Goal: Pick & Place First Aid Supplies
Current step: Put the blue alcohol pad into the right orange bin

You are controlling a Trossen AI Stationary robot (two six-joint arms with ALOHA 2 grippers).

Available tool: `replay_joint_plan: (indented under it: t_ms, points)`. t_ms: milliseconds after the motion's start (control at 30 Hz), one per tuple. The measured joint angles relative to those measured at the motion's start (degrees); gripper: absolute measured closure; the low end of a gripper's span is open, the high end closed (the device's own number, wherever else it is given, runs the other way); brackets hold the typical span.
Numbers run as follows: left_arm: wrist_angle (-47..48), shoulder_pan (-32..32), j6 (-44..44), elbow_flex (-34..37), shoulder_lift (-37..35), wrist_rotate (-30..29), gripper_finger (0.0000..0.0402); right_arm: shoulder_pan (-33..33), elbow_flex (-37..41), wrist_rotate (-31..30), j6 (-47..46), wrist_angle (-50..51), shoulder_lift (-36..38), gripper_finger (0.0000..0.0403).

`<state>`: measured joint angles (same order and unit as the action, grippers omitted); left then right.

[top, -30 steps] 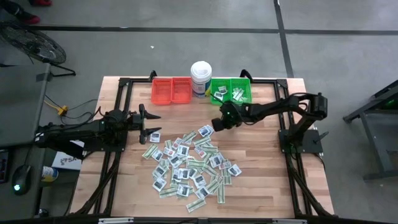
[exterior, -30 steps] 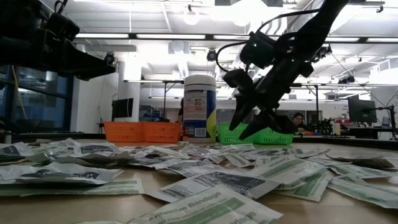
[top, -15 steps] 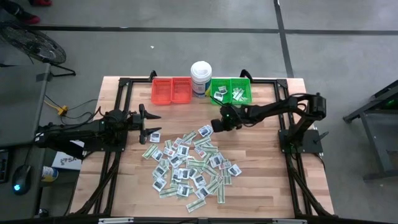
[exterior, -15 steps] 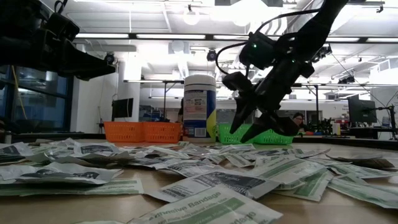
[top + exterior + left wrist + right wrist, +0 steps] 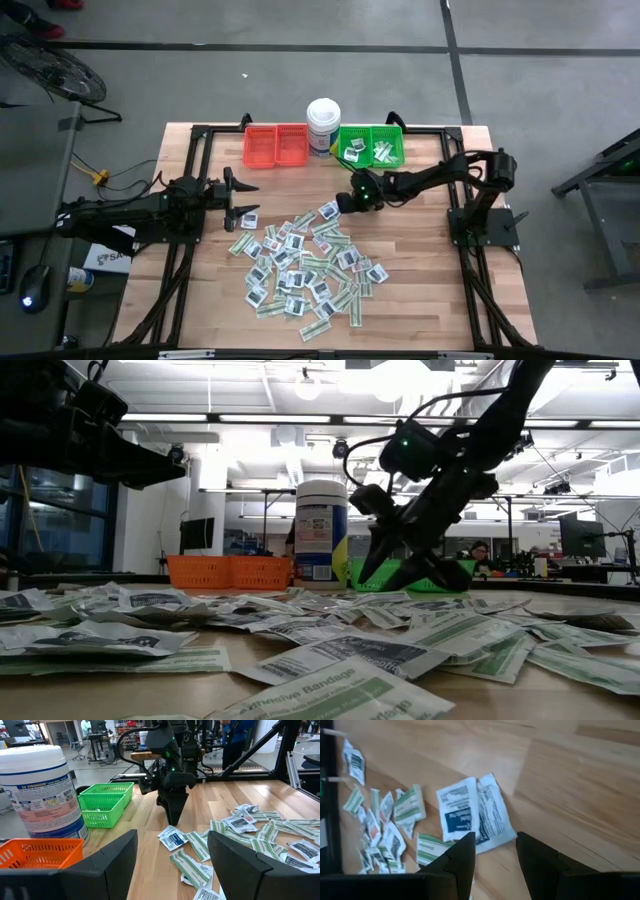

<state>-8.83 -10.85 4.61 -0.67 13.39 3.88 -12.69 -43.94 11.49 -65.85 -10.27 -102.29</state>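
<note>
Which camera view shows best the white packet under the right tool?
The right wrist view: the white packet with blue print fills its middle, just ahead of the open right tool. The left wrist view shows it small; the high view, a speck; the low view hides it.

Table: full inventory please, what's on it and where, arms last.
Packets: dozens, white squares and green-white strips, scattered mid-table.
Packets in green bin: a few, white.
Red bin: one, far edge, left of tub.
Tub: one, white, far edge, between bins.
Green bin: one, right of tub.
Table: one, light wood.
Left gripper: open, empty, hovering at pile's left edge.
Right gripper: open, empty, low over white packets at pile's far edge.
</note>
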Motion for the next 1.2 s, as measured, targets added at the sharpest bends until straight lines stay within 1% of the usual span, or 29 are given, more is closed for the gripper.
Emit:
replay_joint_plan:
  t_ms: [400, 533, 833, 1000, 1133, 1200]
  points:
    - [0.01, 0.01, 0.01, 0.0, -0.02, 0.0, 0.0163, 0.02, -0.02, -2.35, 0.06, -0.53, -0.15, 0.027]
    - [0.01, 0.02, -0.01, 0.0, -0.02, 0.0, 0.0163, 0.02, -0.02, -3.53, 0.33, -0.43, -0.19, 0.0296]
    - [0.01, 0.02, 0.01, 0.0, -0.02, 0.0, 0.0163, -0.02, 0.04, -4.69, 3.31, -0.16, -0.25, 0.0392]
    - [0.01, 0.02, 0.01, 0.0, -0.02, 0.0, 0.0163, -0.09, 0.07, -4.37, 3.77, -0.36, -0.25, 0.0401]
    - [0.01, 0.01, 0.01, 0.0, -0.02, 0.0, 0.0163, -0.09, 0.07, -2.18, 4.97, -1.54, 0.02, 0.0402]
    - [0.01, 0.01, 0.01, 0.0, -0.01, 0.0, 0.0163, -0.09, 0.07, -2.04, 5.27, -1.46, 0.71, 0.0402]
